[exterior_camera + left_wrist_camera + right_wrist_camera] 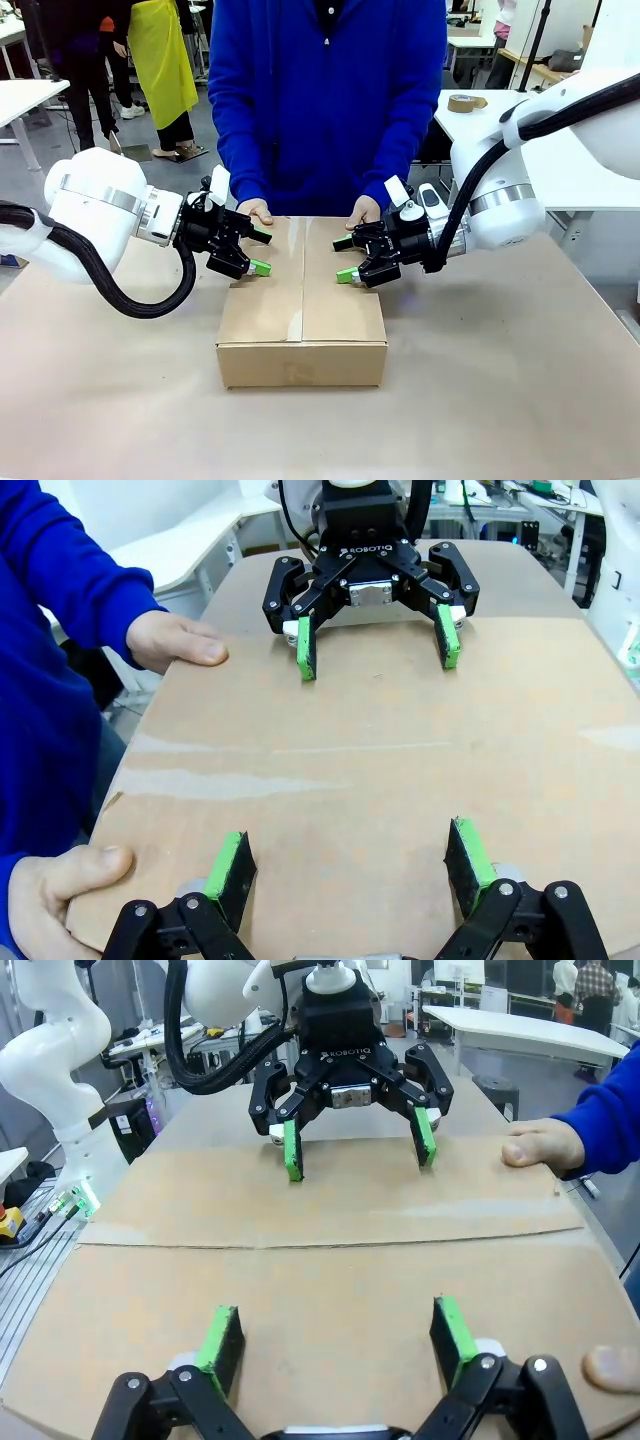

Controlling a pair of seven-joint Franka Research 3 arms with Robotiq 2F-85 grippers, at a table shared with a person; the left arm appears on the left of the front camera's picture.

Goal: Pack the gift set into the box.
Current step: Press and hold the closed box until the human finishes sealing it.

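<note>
The brown cardboard box [300, 320] lies mid-table with its top flaps folded shut, a seam running down the middle. The gift set is hidden from view. My left gripper [260, 252] hovers open over the box's left top flap, fingers pointing right. My right gripper [345, 259] hovers open over the right flap, facing it. In the left wrist view my own gripper [350, 865] spreads just above the flap [350, 740], with the right gripper [375, 645] opposite. A person's hands [258, 210] [365, 210] rest on the box's far edge.
The person in a blue top stands close behind the box. A roll of tape [467, 102] sits on a white table at the back right. The brown tabletop [520, 380] spreads wide in front of and beside the box.
</note>
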